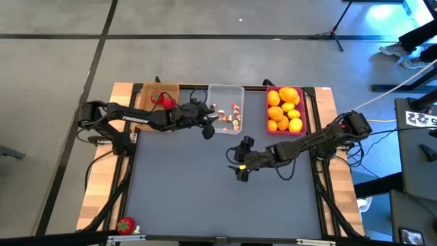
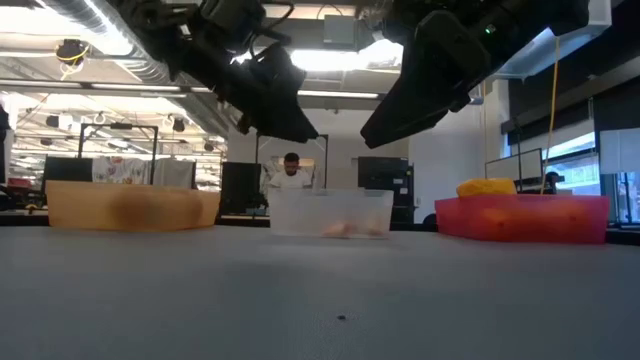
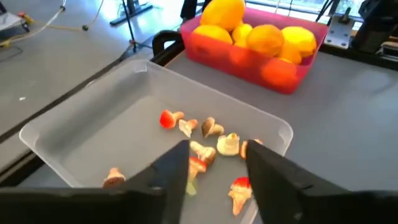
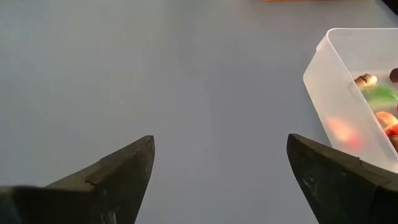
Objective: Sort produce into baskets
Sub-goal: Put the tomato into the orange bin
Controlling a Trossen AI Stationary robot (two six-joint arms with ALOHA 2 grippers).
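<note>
The left gripper (image 3: 214,171) has its fingers spread, with nothing between them, above the left side of the clear tray (image 3: 74,124). The left wrist view shows what lies below it: small mushroom pieces (image 3: 208,127) with red and white parts, scattered on the tray floor. In the high view the same pieces (image 1: 234,117) are only specks, and the low view blurs them to a pink smear.

The right gripper (image 4: 214,165) also has its fingers spread wide and empty, over bare grey table (image 1: 191,191) just near of the clear tray; its wrist view cuts the tray off at one corner.

The magenta tray (image 1: 269,109), far right, holds yellow and orange fruits (image 1: 285,108). The tan tray (image 1: 145,92), far left, holds strawberries (image 1: 162,100), partly hidden by the left arm. One strawberry (image 1: 125,225) lies at the near left table edge, seen only from above.

White lettering on the left arm is too small to read.
</note>
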